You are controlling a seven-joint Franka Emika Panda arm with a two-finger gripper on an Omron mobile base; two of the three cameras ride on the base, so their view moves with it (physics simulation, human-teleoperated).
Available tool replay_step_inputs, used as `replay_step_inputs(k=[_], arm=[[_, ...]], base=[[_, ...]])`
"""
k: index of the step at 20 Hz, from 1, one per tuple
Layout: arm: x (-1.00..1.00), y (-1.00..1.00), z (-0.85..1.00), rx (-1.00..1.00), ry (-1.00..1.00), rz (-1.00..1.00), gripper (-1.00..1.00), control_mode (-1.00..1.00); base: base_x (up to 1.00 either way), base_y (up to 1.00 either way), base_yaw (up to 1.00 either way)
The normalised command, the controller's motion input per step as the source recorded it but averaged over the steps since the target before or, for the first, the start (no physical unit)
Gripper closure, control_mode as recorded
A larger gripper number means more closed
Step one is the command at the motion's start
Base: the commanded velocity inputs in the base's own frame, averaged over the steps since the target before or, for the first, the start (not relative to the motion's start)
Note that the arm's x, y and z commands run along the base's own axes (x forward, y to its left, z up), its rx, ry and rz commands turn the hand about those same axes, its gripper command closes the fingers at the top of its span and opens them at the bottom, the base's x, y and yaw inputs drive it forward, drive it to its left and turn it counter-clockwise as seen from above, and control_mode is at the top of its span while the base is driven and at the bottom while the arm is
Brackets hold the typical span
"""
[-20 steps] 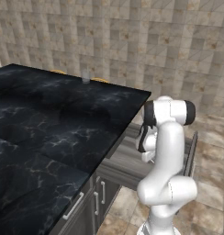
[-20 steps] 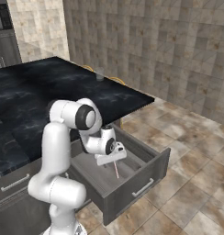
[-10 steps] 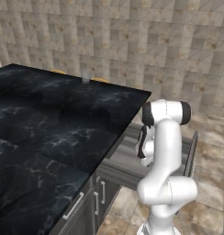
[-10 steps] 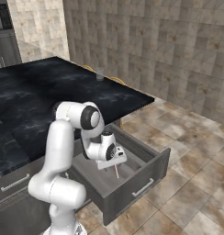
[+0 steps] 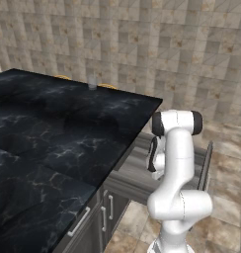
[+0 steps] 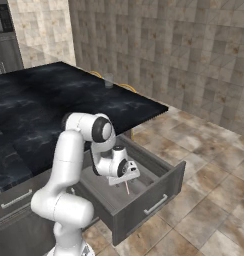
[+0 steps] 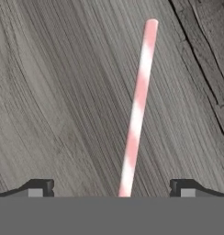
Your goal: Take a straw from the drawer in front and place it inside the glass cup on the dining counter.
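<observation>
Straw point(image 7: 137, 105): thin straight stick, pink and white stripes, lying flat on the grey wood-grain floor of the drawer point(image 6: 159, 192). In the hand view it runs between the two fingertips point(image 7: 39, 187), which stand wide apart and hold nothing. Gripper point(image 6: 125, 178): lowered into the open drawer, apparently just above the straw. Glass cup point(image 5: 92, 82): small, clear, upright at the far edge of the black veined dining counter point(image 5: 53, 133).
</observation>
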Motion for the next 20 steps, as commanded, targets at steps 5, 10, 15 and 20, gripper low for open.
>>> replay_step_inputs(k=[5, 10, 15, 20], arm=[[0.13, -0.11, -0.11, 0.0, 0.0, -0.01, -1.0, -1.0], [0.04, 0.0, -0.19, 0.0, 0.0, -0.01, -1.0, -1.0], [0.0, -0.05, -0.23, 0.01, 0.0, -0.01, 1.0, -1.0], [0.0, -0.13, -0.33, 0.04, 0.0, -0.01, 1.0, -1.0]], base=[[0.0, 0.0, 0.0], [0.0, 0.0, 0.0], [0.0, 0.0, 0.0], [0.0, 0.0, 0.0]])
